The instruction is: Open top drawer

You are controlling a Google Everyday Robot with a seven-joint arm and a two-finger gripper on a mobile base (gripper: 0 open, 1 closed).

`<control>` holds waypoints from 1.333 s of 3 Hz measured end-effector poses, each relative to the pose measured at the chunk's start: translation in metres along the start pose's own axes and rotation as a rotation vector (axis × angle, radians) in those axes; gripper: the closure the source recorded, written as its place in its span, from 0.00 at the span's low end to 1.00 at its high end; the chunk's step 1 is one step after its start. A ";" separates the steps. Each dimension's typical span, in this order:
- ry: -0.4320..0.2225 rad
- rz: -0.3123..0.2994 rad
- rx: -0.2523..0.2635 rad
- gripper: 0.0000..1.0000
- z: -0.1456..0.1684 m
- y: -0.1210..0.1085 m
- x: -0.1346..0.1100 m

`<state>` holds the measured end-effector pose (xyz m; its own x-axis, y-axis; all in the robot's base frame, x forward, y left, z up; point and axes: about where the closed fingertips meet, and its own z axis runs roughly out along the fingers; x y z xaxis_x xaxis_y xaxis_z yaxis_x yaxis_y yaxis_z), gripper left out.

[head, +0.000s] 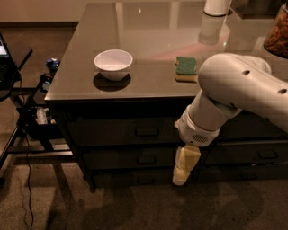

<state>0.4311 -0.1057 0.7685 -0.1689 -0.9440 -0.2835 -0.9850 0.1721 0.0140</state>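
Note:
The top drawer (112, 131) is the tallest dark front of the left stack, just under the tabletop, and it is shut flush. Its small bar handle (147, 132) sits at the middle of the front. My gripper (183, 167) is cream-coloured and hangs down from the white arm (238, 87). It is right of the handle and lower, in front of the middle drawer (117, 159), and it is not touching the handle.
A white bowl (113, 63) and a green-and-yellow sponge (186, 68) lie on the grey tabletop (148, 27). A white cylinder (217, 6) stands at the back. A second drawer stack (268, 154) is at the right. A stand with cables (33, 114) is at the left.

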 end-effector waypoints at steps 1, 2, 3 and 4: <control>-0.024 0.031 -0.051 0.00 0.024 -0.010 -0.009; -0.024 0.032 -0.055 0.00 0.026 -0.010 -0.008; -0.050 0.058 -0.026 0.00 0.029 -0.022 -0.012; -0.072 0.076 0.009 0.00 0.033 -0.045 -0.016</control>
<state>0.4797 -0.0888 0.7410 -0.2398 -0.9054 -0.3504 -0.9690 0.2453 0.0294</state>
